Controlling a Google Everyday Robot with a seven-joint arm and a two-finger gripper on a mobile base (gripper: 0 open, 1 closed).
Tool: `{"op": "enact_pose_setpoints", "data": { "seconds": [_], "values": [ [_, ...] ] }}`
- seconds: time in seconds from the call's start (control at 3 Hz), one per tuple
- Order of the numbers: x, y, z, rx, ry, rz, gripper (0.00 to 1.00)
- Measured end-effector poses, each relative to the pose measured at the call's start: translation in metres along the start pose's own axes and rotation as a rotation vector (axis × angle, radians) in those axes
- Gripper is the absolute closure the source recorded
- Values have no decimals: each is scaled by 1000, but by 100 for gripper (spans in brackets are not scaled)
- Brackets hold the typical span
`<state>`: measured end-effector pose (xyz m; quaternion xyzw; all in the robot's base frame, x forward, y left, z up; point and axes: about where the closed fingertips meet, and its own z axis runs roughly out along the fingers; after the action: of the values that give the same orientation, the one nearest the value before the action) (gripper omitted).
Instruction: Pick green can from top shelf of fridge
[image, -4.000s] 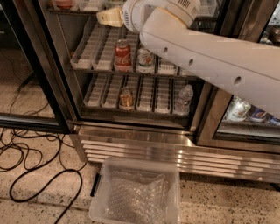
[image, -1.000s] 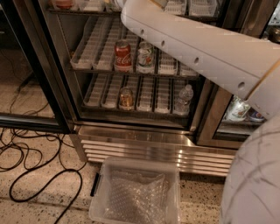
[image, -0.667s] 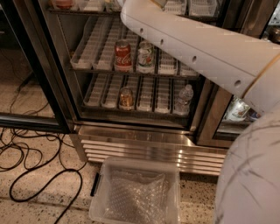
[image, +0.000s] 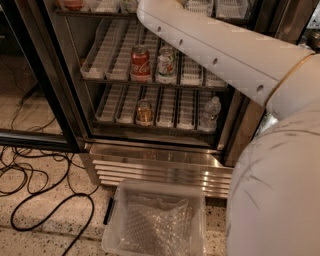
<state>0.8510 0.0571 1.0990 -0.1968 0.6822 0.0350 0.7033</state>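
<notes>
Green can: cannot be made out; the arm (image: 215, 55) covers much of the upper racks.
Gripper: out of the picture, past the top edge where the arm leaves it; whether it is wide, narrow or holding anything cannot be told.
Top shelf (image: 95, 11): dark wire rack at the top edge, just left of the arm's exit point; white lane trays (image: 106, 5) and a reddish item (image: 73, 4) sit on it, cut off by the edge.
Next rack down: red cola can (image: 140, 62) and white can (image: 166, 64) upright, side by side, below the arm.
Lowest rack: brownish can (image: 144, 112); clear water bottle (image: 210, 114) at far right.
Fridge (image: 150, 152): glass door (image: 45, 80) open to the left; ribbed steel base.
Floor (image: 50, 235): speckled; black cables (image: 30, 175) looped at left.
Clear plastic bin (image: 112, 225): on the floor before the base, holding bubble wrap (image: 155, 227).
Robot body (image: 275, 190): white, fills the lower right.
</notes>
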Motion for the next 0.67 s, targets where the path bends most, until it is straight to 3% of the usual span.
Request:
{"op": "enact_pose_setpoints", "data": {
  "seconds": [0.33,0.67],
  "values": [
    [5,2,13,-9,-1,4,25],
    [7,1,23,-18,-17,13,44]
  ]
}}
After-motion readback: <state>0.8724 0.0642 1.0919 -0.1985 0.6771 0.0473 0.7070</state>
